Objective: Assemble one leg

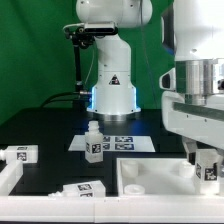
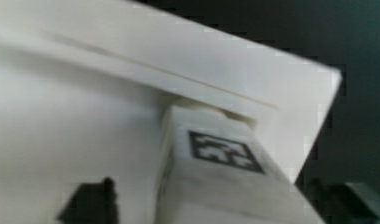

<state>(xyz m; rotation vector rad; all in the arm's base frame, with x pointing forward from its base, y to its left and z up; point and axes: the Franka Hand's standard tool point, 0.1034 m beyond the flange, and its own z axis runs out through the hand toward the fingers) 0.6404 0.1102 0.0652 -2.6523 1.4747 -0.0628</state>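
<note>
My gripper (image 1: 207, 168) is at the exterior view's right, open around a white leg (image 1: 209, 166) with a black-and-white tag. The leg stands upright at the right end of the flat white tabletop (image 1: 150, 176). In the wrist view the leg (image 2: 219, 160) runs between my dark fingers (image 2: 89, 202), and its neck end meets the tabletop (image 2: 98, 100) near a corner. Whether the neck sits in a hole is hidden.
Another leg (image 1: 94, 143) stands upright on the black table by the marker board (image 1: 120, 143) in front of the robot base (image 1: 112, 85). One leg (image 1: 20, 155) lies at the left and one (image 1: 82, 188) lies by the tabletop's left end.
</note>
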